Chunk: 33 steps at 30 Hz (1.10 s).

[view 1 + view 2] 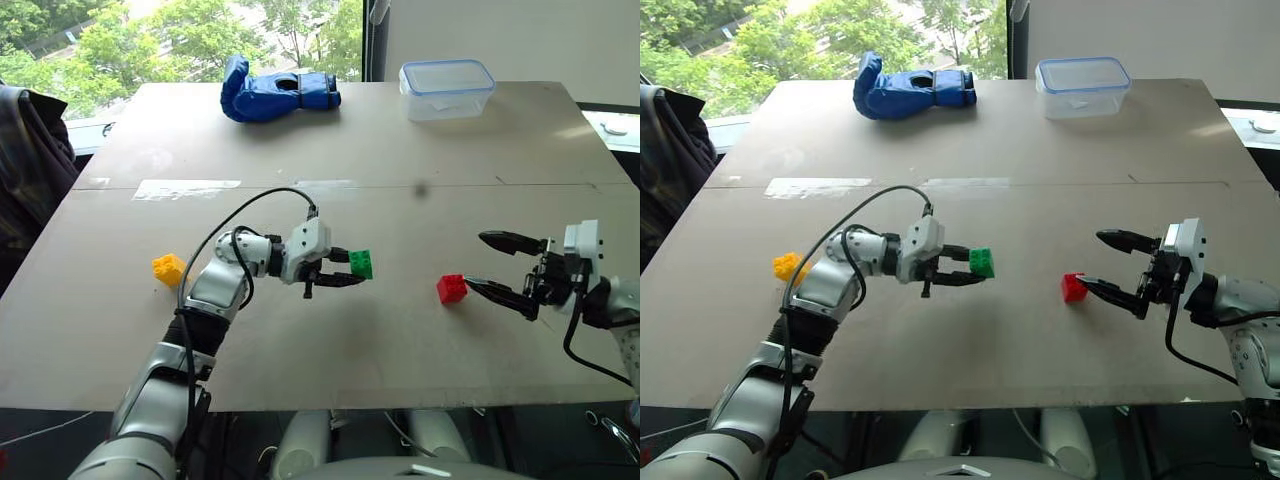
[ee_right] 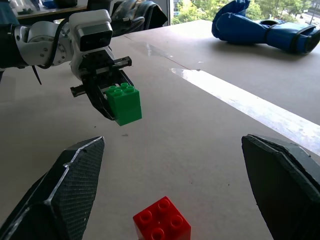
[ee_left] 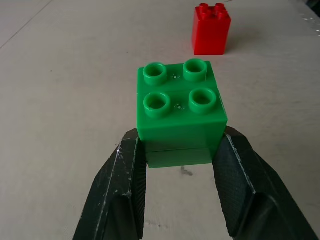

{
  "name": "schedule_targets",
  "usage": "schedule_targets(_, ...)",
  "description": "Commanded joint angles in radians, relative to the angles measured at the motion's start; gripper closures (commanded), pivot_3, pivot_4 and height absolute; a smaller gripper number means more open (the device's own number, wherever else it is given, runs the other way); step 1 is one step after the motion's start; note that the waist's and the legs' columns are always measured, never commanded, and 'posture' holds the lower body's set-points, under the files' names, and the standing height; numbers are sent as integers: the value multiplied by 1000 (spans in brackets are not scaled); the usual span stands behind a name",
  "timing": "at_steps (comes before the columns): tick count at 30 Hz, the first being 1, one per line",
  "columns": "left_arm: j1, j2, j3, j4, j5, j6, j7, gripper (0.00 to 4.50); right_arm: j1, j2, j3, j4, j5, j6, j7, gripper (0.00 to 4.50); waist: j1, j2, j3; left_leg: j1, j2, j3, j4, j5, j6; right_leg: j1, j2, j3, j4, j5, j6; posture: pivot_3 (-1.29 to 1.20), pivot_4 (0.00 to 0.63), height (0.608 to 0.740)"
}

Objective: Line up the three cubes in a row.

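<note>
Plainly, the small green plastic building cube with four round studs on top (image 3: 180,112) was a light, rigid piece with smooth, slightly glossy walls; I judged it would not deform under pressure but could slip or twist if pinched off-centre, so the flat opposite side walls below the studs were the sensible place to take hold. That was where the left claw (image 1: 340,270) had it: the two black textured fingers (image 3: 125,190) were pinched against the cube's lower side walls, studs upward, the cube carried clear of the pale grey-brown bench (image 1: 400,340) with its shadow lying beneath it.

The small red studded plastic cube (image 1: 452,288) sat on the bench, apart from the green one and just beside the tips of the right claw (image 1: 492,262), whose fingers were spread wide and held roughly level, pointing toward it without touching it. In the right wrist view the red cube (image 2: 162,222) lay between the two spread fingers, near their tips.

The small yellow studded plastic cube (image 1: 168,269) rested on the bench on the far side of the left arm, well apart from both claws. All three likely handle alike: light enough to be nudged out of line by a careless release.
</note>
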Motion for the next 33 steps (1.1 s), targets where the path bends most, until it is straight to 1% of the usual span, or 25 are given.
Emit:
schedule_targets(1,-8,-22,-29,-15,18,-3,-2,2992,43,-29,-52,4,8,-51,68,0,1,0,0,0,0,0,0,0,0,0,0,0,0,0,0,0,150,740)
schedule_targets(8,20,-52,-57,-73,65,28,70,2992,108,-43,-86,65,-15,-145,137,0,1,0,0,1,0,0,2,-1,1,1,1,0,1,0,0,0,150,740)
schedule_targets(15,71,-64,-75,-153,93,64,144,2992,139,-7,-85,19,-1,-153,102,0,3,0,0,1,2,-1,3,-1,1,1,1,0,2,0,0,0,150,740)
schedule_targets(19,95,-94,-88,-183,114,61,203,2992,163,10,-83,-15,0,-144,79,0,4,0,0,1,2,-1,3,-1,1,1,0,1,1,0,0,0,150,740)
schedule_targets(25,123,-117,-116,-231,129,67,243,2992,192,16,-82,-55,6,-134,50,0,4,0,0,1,2,-1,4,-1,1,2,0,0,1,0,0,0,150,740)
schedule_targets(28,141,-117,-133,-235,136,63,246,2992,194,18,-78,-74,10,-122,30,0,2,0,0,1,2,-1,4,-1,1,2,0,1,1,0,0,0,150,740)
schedule_targets(33,111,-125,-154,-160,163,23,243,2992,181,19,-66,-87,10,-104,5,0,5,0,0,2,2,-1,4,-1,1,2,1,1,1,0,0,0,150,740)
